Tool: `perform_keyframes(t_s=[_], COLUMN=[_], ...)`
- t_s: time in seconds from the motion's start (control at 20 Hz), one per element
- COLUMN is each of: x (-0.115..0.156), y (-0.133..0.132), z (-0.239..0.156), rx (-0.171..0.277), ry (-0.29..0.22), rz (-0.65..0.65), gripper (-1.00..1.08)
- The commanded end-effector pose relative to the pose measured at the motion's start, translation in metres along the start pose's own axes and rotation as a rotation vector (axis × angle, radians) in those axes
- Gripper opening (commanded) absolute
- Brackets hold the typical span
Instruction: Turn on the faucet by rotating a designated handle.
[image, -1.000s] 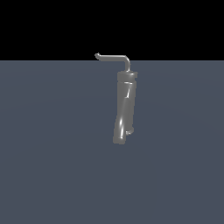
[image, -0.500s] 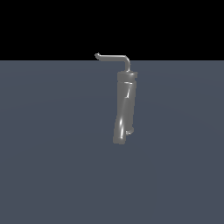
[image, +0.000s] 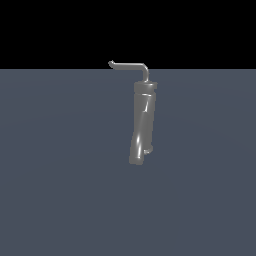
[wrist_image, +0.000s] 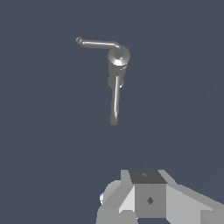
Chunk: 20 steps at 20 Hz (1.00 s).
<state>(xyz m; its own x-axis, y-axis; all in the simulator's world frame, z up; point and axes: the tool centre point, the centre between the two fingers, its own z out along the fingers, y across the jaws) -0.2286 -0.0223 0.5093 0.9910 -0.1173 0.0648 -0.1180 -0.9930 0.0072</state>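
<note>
The faucet (image: 142, 122) is a glossy grey, slightly bent thick tube standing on the dark grey-blue surface, with a small nub near its lower end. The handle (image: 131, 65) is a thin L-shaped rod rising from its top and reaching toward the exterior view's left, ending in a small hooked tip. In the wrist view I see the faucet (wrist_image: 118, 57) almost end-on, the handle (wrist_image: 98, 43) sticking out sideways, and another slim rod (wrist_image: 115, 100) running from the body. Only grey-white parts of my gripper (wrist_image: 146, 197) show at the picture's edge, well apart from the faucet. The exterior view does not show the gripper.
A flat dark grey-blue surface (image: 60, 175) spreads all around the faucet, with a black background behind it. No other object shows in either view.
</note>
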Motion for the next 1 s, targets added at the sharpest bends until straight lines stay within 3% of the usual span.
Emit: perform_keyframes(t_s=[0.0, 0.95], x=[0.007, 0.095], y=[-0.001, -0.021], z=[0.002, 0.04], rx=[0.01, 0.082], ry=[-0.003, -0.061], rz=[0.034, 0.472], gripper=[-1.0, -1.0])
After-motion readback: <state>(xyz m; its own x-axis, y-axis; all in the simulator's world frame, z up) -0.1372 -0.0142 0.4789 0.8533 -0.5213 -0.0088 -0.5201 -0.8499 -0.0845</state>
